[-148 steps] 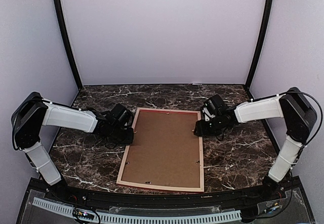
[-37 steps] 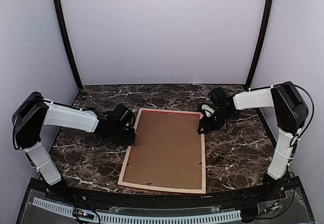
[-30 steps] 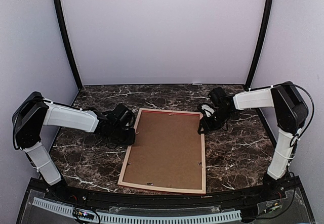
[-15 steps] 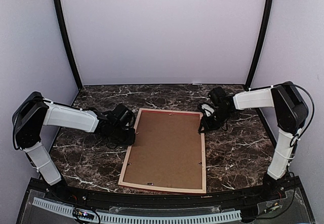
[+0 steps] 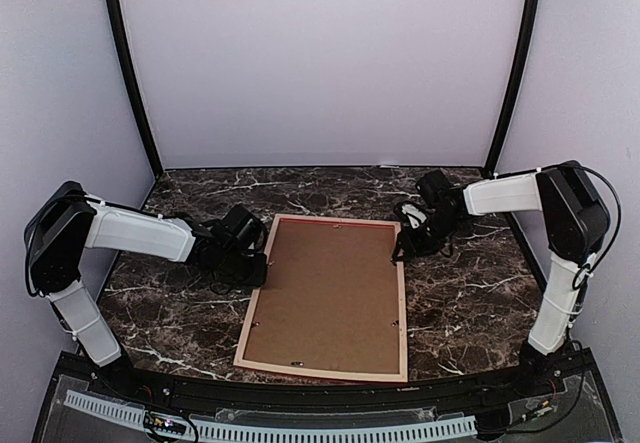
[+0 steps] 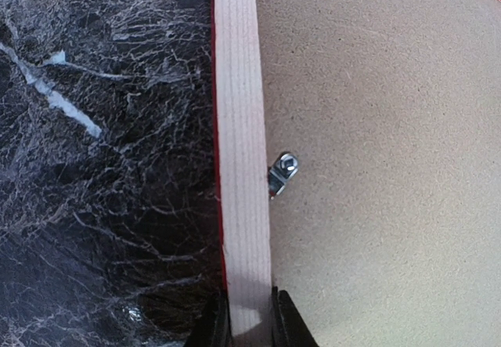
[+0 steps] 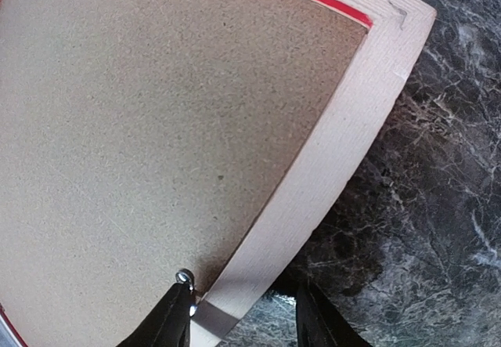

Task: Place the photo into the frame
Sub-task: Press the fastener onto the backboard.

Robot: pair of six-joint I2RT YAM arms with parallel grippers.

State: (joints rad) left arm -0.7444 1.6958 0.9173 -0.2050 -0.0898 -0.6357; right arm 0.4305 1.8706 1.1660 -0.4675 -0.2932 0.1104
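The frame [image 5: 250, 313] lies face down on the marble table, pale wood back up, with a thin red edge showing. A brown backing board [image 5: 325, 293] fills it. The photo is hidden. My left gripper [image 5: 262, 268] is shut on the frame's left rail [image 6: 239, 128], one finger on each side [image 6: 250, 323]. My right gripper [image 5: 400, 253] stands open astride the right rail [image 7: 329, 167] near the far right corner. Its inner fingertip [image 7: 176, 304] rests by a small metal clip [image 7: 185, 276], and its outer one stands off the rail over the table.
Another metal clip [image 6: 282, 171] sits on the board beside the left rail, just ahead of my left fingers. Dark marble tabletop [image 5: 470, 303] surrounds the frame. Pale walls and black posts close in the back and sides.
Since the oldest frame my right gripper has moved along the right rail toward the far corner, and the frame has shifted slightly. Over the last second nothing visibly moves.
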